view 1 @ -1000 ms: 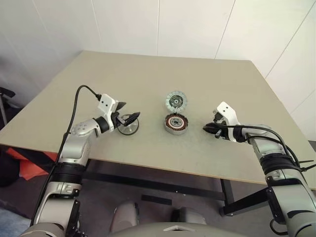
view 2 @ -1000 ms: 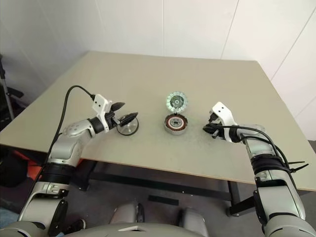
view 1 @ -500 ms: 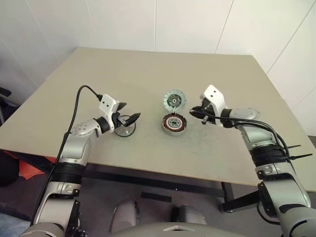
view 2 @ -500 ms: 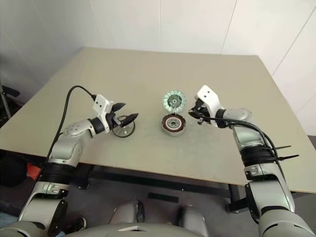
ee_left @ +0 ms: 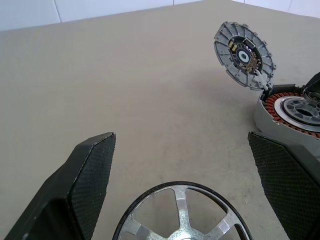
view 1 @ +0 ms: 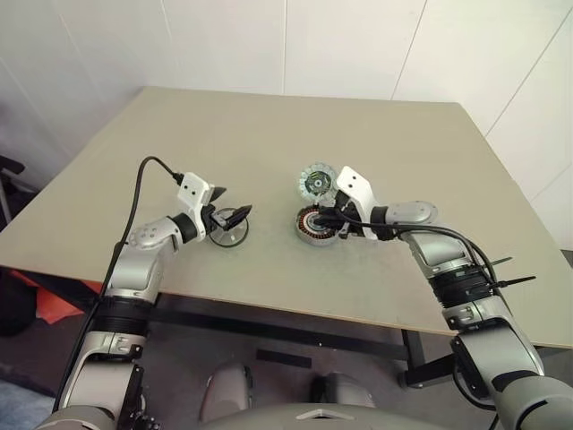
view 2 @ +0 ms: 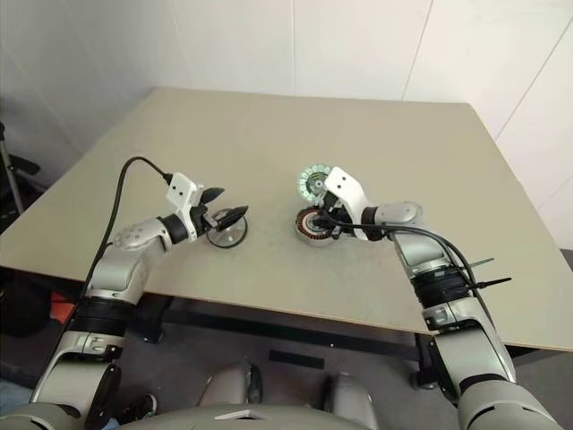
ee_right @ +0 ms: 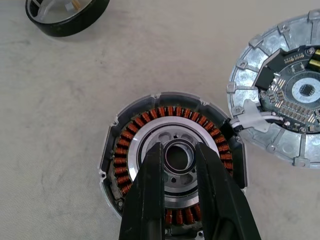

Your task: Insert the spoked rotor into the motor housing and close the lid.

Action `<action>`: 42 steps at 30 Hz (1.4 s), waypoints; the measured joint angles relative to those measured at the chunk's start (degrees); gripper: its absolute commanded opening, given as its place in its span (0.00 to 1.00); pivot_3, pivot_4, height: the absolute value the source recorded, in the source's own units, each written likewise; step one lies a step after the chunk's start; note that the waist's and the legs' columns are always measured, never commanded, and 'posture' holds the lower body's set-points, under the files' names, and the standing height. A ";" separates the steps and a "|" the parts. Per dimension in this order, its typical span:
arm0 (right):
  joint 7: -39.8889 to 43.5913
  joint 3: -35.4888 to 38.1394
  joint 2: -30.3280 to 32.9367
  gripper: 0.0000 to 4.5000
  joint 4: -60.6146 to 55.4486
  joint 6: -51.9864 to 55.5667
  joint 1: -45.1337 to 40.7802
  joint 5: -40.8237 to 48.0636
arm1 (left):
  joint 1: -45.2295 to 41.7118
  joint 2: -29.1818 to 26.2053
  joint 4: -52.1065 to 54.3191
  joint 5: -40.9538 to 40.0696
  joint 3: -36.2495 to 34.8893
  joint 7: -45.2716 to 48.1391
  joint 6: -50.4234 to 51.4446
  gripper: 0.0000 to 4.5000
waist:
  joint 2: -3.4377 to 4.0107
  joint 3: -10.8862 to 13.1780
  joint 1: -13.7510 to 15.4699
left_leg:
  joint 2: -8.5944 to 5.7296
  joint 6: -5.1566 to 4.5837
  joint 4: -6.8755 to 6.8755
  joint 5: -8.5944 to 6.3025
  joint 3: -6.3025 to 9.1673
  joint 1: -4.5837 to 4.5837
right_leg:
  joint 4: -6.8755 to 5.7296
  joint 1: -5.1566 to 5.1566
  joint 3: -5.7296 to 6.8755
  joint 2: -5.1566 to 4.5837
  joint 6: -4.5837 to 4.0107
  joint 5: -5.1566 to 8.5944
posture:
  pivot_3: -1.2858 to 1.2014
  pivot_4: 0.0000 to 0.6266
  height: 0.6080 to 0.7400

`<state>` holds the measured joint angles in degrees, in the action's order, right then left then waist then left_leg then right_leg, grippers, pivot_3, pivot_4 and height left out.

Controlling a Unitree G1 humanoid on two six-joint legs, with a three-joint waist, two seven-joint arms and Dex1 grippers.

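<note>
The spoked rotor [view 1: 229, 232] lies flat on the table, silver with a dark rim. My left gripper [view 1: 231, 204] hovers just above it, open, its fingers [ee_left: 87, 182] wide on either side of the wheel [ee_left: 182, 217]. The motor housing [ee_right: 150, 125], ringed with copper windings, sits at the table's middle. My right gripper [ee_right: 178, 152] hangs over its silver centre with fingers close together and a small metal ring between them. The lid [view 1: 315, 182] is propped up behind the housing, joined to it by white wires [ee_right: 252, 120].
The tan table [view 1: 269, 134] stretches wide and bare behind the parts. Its front edge [view 1: 269, 300] runs close below both arms. A black cable [view 1: 139, 193] loops from my left wrist. White wall panels rise at the back.
My right arm has swung left from the table's right side to a spot over the motor housing. The left gripper and the parts have stayed put.
</note>
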<state>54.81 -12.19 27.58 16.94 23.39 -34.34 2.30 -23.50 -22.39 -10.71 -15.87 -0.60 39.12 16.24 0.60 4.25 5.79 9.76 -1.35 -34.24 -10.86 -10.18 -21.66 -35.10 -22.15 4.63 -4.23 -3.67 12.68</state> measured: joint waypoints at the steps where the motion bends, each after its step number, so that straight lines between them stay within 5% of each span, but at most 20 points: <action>1: -0.07 -0.06 0.00 0.12 0.74 -0.26 0.05 -0.22 | 0.00 0.00 0.00 0.00 0.00 -0.02 0.00 1.00 | 0.00 0.00 -0.01 | 0.00 0.00 0.00 0.00 0.00 -0.01 | 0.00 0.00 0.00 0.00 0.00 0.00 | 0.52 0.00 1.00; 39: -0.38 -1.80 -0.98 0.12 2.86 -2.85 -1.58 -3.39 | 0.93 0.21 0.04 0.34 0.01 -0.44 -0.03 1.00 | 0.00 0.00 -0.09 | 0.00 0.04 -0.02 0.03 0.00 0.03 | -0.13 0.00 0.00 0.00 -0.01 -0.01 | 0.52 0.00 1.00; 42: 0.26 -1.92 -0.80 0.35 2.79 -2.83 -1.70 -3.37 | 1.03 0.21 0.05 0.35 0.01 -0.45 -0.03 1.00 | 0.00 0.00 -0.08 | 0.00 0.04 -0.02 0.03 0.01 0.04 | -0.14 0.00 0.00 0.00 -0.01 0.00 | 0.52 0.00 1.00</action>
<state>55.07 -14.11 26.78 19.73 20.56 -36.04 -1.07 -22.47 -22.18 -10.66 -15.53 -0.59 38.67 16.21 0.59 4.25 5.71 9.76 -1.31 -34.26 -10.83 -10.17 -21.63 -35.24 -22.15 4.63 -4.23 -3.68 12.67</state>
